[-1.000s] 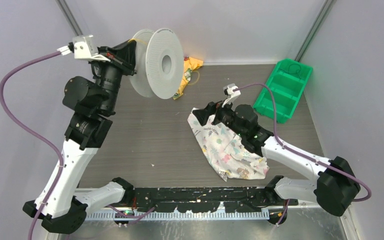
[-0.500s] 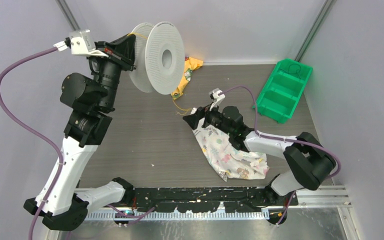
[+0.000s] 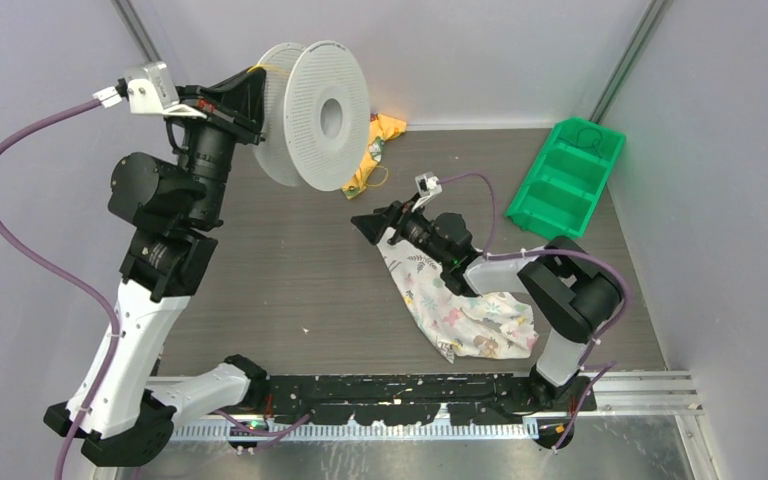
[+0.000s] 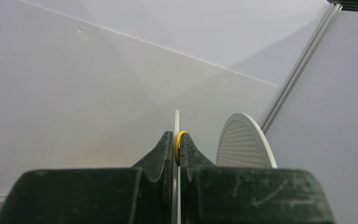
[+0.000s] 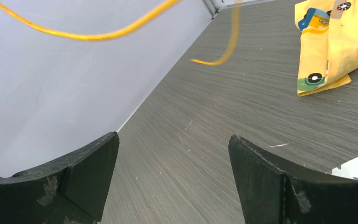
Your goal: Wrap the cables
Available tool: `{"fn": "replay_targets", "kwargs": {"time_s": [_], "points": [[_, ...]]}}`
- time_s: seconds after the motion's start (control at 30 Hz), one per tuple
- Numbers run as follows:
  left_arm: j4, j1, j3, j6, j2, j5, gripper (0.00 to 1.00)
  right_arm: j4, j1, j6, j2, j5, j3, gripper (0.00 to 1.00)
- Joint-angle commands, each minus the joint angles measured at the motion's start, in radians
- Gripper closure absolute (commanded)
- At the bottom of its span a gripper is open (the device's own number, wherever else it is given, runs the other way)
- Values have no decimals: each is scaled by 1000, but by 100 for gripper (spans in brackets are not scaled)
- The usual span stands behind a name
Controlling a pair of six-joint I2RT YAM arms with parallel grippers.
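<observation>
Since a second ago the right arm has folded its elbow inward and carried its end effector leftward across the bench (image 3: pixel 290 270), off the floral cloth's top corner and closer to the spool, while the left arm has lifted the spool slightly and leaned a little further left. At far left, the left end effector (image 3: pixel 245 95) is held high and clenched on the rear rim of the white spool (image 3: pixel 325 115), which hangs above the back of the bench with its perforated face turned forward. The left wrist view shows that thin rim pinched between the fingers (image 4: pixel 161 156), with a small loop of the yellow-orange cord (image 4: pixel 181 137) sitting at their tips. A yellow cloth (image 3: pixel 378 140) lies crumpled against the back wall, just right of the spool. The right end effector (image 3: pixel 363 226) sits low over the bench near the top corner of the floral cloth (image 3: pixel 455 305), jaws spread wide with nothing between them. Its wrist view shows the cord (image 5: pixel 93 36) strung through the air ahead of it, a second strand curling down toward the bench. A green bin (image 3: pixel 565 180) stands at the back right, well apart
</observation>
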Motion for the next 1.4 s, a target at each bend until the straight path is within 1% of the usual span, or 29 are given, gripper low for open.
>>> {"fn": "replay_targets", "kwargs": {"time_s": [0.0, 0.2, 0.4, 0.5, 0.53, 0.57, 0.63, 0.67, 0.7, 0.73, 0.9, 0.93, 0.97, 1.0, 1.03, 1.07, 1.1, 1.2, 1.27, 1.33, 1.37], "points": [[98, 0, 61, -23, -32, 12, 99, 170, 0, 65, 50, 100, 45, 10], [106, 0, 58, -16, -38, 16, 100, 186, 0, 73, 64, 194, 49, 11], [112, 0, 49, -18, -42, 15, 100, 182, -1, 80, 81, 172, 85, 12], [115, 0, 49, -22, -45, 18, 99, 183, -1, 88, 99, 172, 103, 16], [115, 0, 49, -23, -46, 19, 99, 181, -1, 92, 104, 172, 109, 21], [116, 0, 49, -23, -47, 20, 99, 180, 0, 97, 111, 172, 116, 32], [116, -1, 49, -25, -48, 23, 99, 182, -2, 113, 126, 172, 125, 66], [115, 0, 49, -25, -50, 23, 99, 182, -5, 127, 134, 172, 130, 88], [116, -1, 48, -24, -51, 23, 99, 181, -9, 144, 141, 145, 135, 98], [116, -1, 46, -23, -51, 22, 100, 179, -11, 161, 146, 133, 137, 99], [122, 0, 37, -20, -58, 18, 99, 180, -15, 173, 147, 121, 122, 99], [122, 0, 37, -19, -60, 17, 99, 181, -16, 171, 146, 121, 118, 97], [124, 0, 37, -18, -60, 17, 99, 180, -16, 170, 147, 123, 113, 81], [124, 0, 37, -15, -59, 17, 99, 177, -17, 171, 146, 129, 109, 49], [125, 0, 38, -13, -58, 17, 99, 176, -17, 172, 146, 141, 104, 37], [125, 0, 39, -13, -58, 17, 99, 179, -17, 173, 145, 149, 99, 32], [124, 0, 38, -13, -57, 17, 99, 181, -17, 174, 146, 152, 98, 30], [127, 0, 37, -18, -55, 21, 100, 173, -16, 175, 155, 136, 116, 29], [129, 0, 35, -22, -54, 24, 99, 171, -16, 185, 165, 118, 131, 32], [129, 0, 35, -22, -52, 25, 99, 179, -17, 196, 174, 105, 140, 39], [129, 1, 35, -21, -52, 22, 99, 183, -18, 199, 177, 99, 141, 40]]}}
